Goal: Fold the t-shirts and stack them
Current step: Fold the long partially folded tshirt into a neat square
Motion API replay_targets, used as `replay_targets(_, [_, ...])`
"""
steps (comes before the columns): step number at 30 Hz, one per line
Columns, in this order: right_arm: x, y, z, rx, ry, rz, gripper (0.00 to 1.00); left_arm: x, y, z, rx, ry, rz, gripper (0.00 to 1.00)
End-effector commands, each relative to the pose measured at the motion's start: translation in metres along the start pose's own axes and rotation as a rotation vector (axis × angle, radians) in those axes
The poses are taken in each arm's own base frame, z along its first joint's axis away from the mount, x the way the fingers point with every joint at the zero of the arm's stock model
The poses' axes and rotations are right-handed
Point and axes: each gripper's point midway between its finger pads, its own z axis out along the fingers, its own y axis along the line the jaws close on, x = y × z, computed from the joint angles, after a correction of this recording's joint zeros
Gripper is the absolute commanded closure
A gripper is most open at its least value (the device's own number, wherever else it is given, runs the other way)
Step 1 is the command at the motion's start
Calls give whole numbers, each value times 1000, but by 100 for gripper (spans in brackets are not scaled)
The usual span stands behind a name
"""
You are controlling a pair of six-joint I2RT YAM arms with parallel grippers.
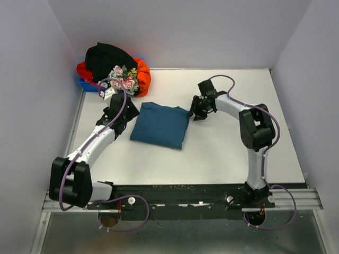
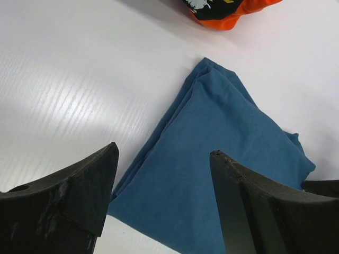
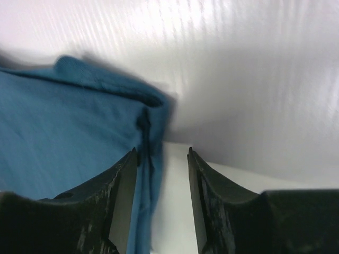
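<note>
Left pincer [image 1: 126, 114] (wide) and right pincer [image 1: 195, 112] (half-parted) are flanking the folded teal t-shirt [image 1: 160, 126], both empty. Next, probably: gripping the folded shirt's edges.

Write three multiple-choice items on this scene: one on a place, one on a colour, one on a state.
1. Where does the pile of unfolded shirts sit?
A. far left corner of the table
B. near right edge
C. centre

2. What colour is the folded shirt?
A. orange-red
B. teal-blue
C. white

3. How is the left gripper?
A. shut on cloth
B. open, holding nothing
C. out of view

Answers: 1 A, the heap lies at the top left of the overhead view; 2 B, both wrist views show blue cloth; 3 B, its fingers stand wide apart above the folded shirt.
</note>
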Motion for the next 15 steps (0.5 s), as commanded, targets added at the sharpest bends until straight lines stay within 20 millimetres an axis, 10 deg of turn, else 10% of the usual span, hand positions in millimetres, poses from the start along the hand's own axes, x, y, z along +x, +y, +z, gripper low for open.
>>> replay_targets(1, [-2, -2, -25, -17, -77, 16, 44, -11, -7, -20, 60, -65, -52, 16])
replay_targets(15, [74, 23, -33, -270, 27, 21, 43, 4, -9, -76, 205, -69, -88, 16])
